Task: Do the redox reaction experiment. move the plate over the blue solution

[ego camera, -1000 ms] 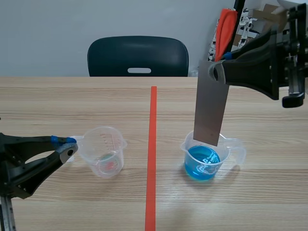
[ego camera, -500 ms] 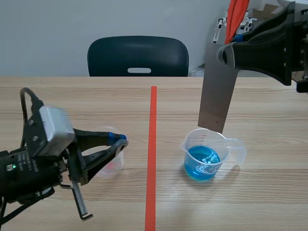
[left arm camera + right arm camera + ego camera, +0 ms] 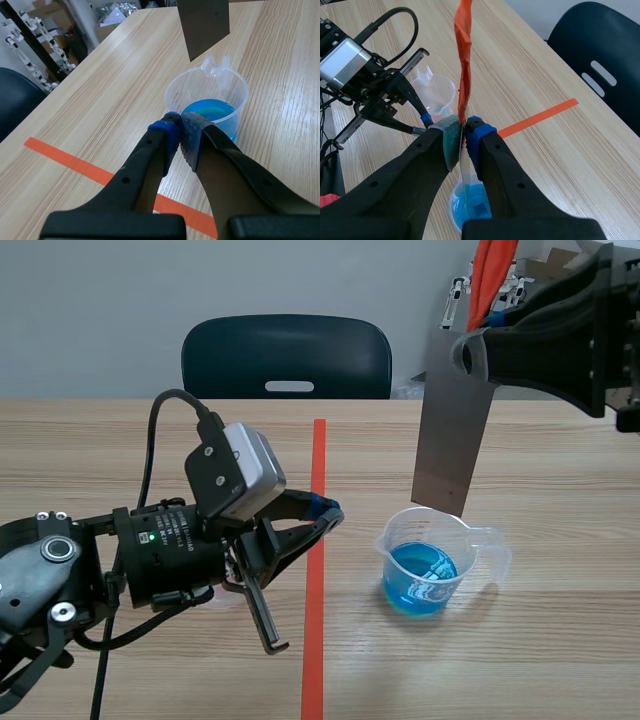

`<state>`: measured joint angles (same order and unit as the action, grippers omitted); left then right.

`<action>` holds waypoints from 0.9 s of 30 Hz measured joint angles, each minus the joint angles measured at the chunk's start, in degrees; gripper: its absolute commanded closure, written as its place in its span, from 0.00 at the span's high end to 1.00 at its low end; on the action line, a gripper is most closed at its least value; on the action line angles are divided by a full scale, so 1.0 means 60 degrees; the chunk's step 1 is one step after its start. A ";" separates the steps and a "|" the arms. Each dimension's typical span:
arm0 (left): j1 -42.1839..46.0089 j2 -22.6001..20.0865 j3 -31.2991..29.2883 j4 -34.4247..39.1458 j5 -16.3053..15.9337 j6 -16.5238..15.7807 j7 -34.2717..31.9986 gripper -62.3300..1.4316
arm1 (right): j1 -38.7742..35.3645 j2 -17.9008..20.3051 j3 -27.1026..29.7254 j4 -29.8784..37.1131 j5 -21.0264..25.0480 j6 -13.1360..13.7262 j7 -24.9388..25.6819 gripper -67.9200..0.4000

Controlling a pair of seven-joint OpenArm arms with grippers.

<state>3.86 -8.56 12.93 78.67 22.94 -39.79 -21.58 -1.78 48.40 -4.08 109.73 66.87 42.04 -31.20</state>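
Plate (image 3: pixel 452 440): flat, grey, hanging upright, clamped at its upper end between the two pads of my right pincer (image 3: pixel 468 353). The fingers are closed on the plate, and my right wrist view shows it edge-on between the pads (image 3: pixel 464 132). An orange-red strip (image 3: pixel 463 60) rises above that grip.

Position of plate: raised above the clear beaker (image 3: pixel 400 527) that holds the blue solution (image 3: pixel 420 578). The lower edge hangs over the beaker's far rim, near the handle. My left wrist view shows the plate (image 3: pixel 202 25) apart from the beaker (image 3: pixel 175 92) and clear of the liquid (image 3: pixel 210 110), which lies low in the vessel.

Left pincer (image 3: pixel 325 510): closed on nothing, the pads meeting tip to tip (image 3: pixel 181 132). It sits low over the table (image 3: pixel 560 640), above the orange tape line (image 3: pixel 317 460), with its tips pointed toward the blue beaker and just short of its near wall. I cannot tell whether the tips touch the wall.

Second beaker (image 3: pixel 437 92): clear, standing on the table beside my left arm, well apart from the blue one. It shows plainly only in my right wrist view.

Surroundings: a dark chair (image 3: pixel 287 355) stands at the table's far side.
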 measured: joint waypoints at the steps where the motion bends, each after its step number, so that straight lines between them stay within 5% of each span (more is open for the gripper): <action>1: -0.0044 0.0018 0.0015 -0.0098 -0.0022 0.0000 -0.0011 0.07 | 0.0000 0.0000 0.0000 0.0000 0.0004 0.0000 0.0000 0.01; 11: -0.0455 0.0022 0.0015 -0.1013 -0.0495 0.0000 0.0004 0.07 | 0.0000 0.0000 0.0000 0.0000 0.0004 0.0000 0.0000 0.01; 27: -0.1115 0.0288 0.0980 -0.1009 -0.0506 0.0000 0.0565 0.07 | 0.0000 0.0000 -0.0004 0.0000 0.0004 0.0000 0.0000 0.01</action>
<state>-2.83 -6.83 18.81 72.62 19.90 -39.79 -18.20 -1.78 48.40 -4.10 109.73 66.89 42.04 -31.20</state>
